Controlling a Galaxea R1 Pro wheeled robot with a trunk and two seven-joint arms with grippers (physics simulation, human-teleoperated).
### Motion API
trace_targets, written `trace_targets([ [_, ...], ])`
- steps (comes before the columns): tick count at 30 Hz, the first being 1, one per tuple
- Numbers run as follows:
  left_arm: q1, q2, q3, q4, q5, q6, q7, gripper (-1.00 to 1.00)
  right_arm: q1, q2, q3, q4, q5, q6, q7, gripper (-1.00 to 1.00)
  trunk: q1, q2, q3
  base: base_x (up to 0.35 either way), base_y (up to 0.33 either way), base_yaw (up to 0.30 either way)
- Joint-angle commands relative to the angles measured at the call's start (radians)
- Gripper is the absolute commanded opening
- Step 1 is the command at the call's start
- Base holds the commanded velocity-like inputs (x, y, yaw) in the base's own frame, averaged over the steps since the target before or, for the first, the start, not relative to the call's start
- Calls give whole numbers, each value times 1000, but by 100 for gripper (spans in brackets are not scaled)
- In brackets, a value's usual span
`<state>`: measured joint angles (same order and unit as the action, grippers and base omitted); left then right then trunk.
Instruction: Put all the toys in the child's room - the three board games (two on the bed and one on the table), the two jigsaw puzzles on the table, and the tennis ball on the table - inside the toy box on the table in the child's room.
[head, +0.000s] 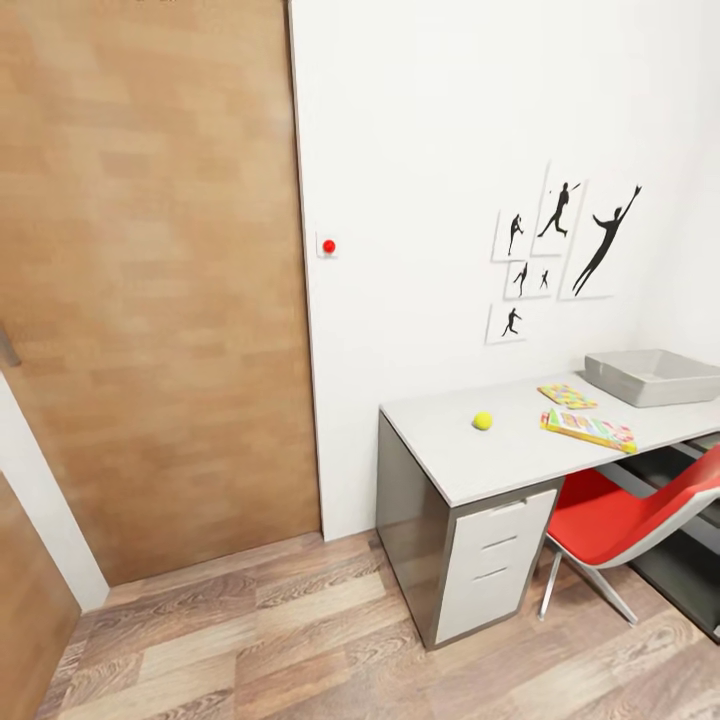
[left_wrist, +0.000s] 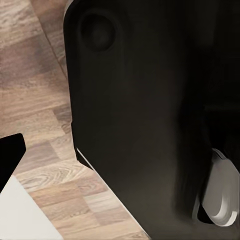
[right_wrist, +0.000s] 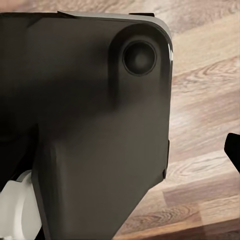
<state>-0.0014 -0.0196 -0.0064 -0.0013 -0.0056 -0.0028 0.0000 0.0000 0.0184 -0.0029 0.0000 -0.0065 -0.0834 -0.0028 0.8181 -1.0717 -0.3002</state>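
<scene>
Currently I'm facing the table (head: 520, 455) from the doorway side. Tennis ball (head: 483, 421) is sitting near its front corner; a jigsaw puzzle (head: 567, 396) and a board game (head: 590, 430) are lying beyond it, just before the toy box (head: 655, 377) at the far end. Red chair (head: 625, 515) is crowding the table's edge and could be snagging my base. I cannot tell either gripper's state; both wrist cameras are looking at the robot's dark body and the floor.

A table (head: 500, 455) stands against the wall at the right, a door (head: 150, 290) to its left. On it, from left: a tennis ball (head: 483, 421), a jigsaw puzzle (head: 567, 397) behind a board game (head: 590, 429), then the toy box (head: 652, 377). A chair (head: 625, 520) sits before the table.
</scene>
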Motion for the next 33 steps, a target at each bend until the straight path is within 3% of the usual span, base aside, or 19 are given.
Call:
trace_targets([
  [1,0,0,-1,0,-1,0,0,100,0,0,-1,0,-1,-3,0,100,-4,7,3,0,0,0],
  [13,0,1,-1,0,-1,0,0,100,0,9,-3,0,-2,-32,0,100,-50,91,40,0,0,-35],
  [33,0,0,-1,0,-1,2,0,100,0,-3,-2,0,-7,-42,0,100,-127,231,103,0,0,-253],
])
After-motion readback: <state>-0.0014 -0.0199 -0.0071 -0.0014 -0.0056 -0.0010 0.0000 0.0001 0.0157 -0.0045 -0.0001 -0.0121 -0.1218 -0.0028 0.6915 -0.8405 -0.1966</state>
